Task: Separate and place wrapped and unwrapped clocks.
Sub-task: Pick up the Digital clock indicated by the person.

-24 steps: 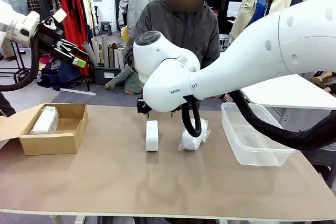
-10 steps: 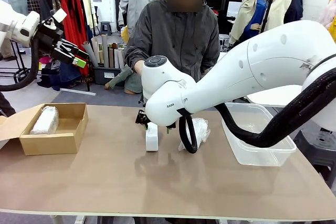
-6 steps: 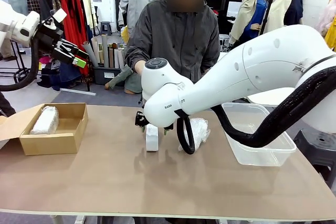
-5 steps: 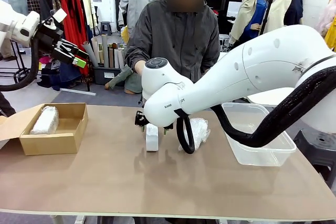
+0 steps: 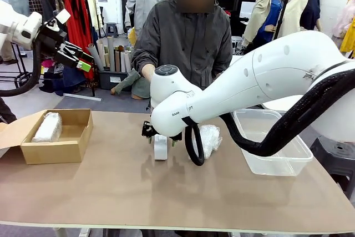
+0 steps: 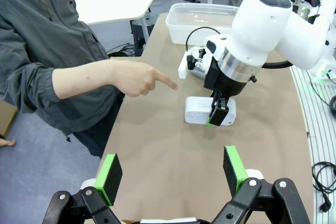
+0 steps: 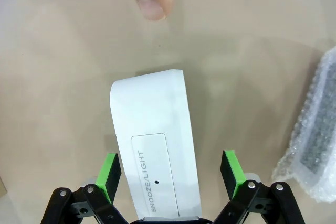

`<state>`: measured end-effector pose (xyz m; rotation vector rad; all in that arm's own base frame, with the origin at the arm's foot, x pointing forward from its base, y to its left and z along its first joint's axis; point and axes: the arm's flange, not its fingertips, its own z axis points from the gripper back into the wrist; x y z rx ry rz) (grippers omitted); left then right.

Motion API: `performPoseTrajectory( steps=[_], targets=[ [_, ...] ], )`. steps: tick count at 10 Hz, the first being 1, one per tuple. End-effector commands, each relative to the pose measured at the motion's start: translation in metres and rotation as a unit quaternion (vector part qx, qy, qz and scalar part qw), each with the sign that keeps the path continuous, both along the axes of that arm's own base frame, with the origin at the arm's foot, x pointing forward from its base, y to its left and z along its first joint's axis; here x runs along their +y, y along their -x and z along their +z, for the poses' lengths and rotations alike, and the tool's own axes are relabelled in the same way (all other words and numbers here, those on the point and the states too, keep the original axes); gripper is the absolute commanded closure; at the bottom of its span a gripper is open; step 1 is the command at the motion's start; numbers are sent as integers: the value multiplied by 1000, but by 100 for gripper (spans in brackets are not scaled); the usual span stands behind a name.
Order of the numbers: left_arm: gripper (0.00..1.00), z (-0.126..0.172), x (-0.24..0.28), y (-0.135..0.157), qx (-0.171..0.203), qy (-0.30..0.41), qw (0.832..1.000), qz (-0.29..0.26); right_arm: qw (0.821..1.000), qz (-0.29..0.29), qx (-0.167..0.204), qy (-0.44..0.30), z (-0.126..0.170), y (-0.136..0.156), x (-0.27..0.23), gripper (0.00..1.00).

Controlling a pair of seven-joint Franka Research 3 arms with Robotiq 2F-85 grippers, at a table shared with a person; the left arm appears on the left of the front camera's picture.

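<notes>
Part of wrapped clock [image 5: 212,137] behind right arm [image 5: 266,76]; bare clock [image 7: 155,145] end cropped.

Right arm: glossy white rounded shell [image 5: 277,76], thick black ribbed hose [image 5: 260,147].
Right gripper [image 7: 170,166]: black linkage fingers [image 7: 73,203], green pads [image 7: 112,170].
Person: dark grey zipped jacket [image 5: 191,37], gathered cuff [image 6: 37,87].

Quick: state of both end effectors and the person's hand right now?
Left end effector: open, empty.
Right end effector: open, pads either side of the bare clock, not gripping.
Person's hand: pointing, holding nothing.
</notes>
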<state>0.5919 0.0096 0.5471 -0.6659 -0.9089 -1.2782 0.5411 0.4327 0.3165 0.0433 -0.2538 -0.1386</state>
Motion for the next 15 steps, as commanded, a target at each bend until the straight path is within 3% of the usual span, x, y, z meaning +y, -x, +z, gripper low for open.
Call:
performPoseTrajectory(
  steps=[1,5,10,14,15],
  targets=[
    [0,1,0,0,-2,6,1000,2,1000,18,8,-9,1,-8,4,0],
    [0,1,0,0,-2,6,1000,2,1000,14,4,2,-5,-2,2,0],
    [0,1,0,0,-2,6,1000,2,1000,8,-15,15,18,2,5,96],
    [0,1,0,0,-2,6,1000,2,999,34,-5,15,54,19,8,100],
    [0,1,0,0,-2,6,1000,2,998,52,14,29,67,25,13,100]
  ],
)
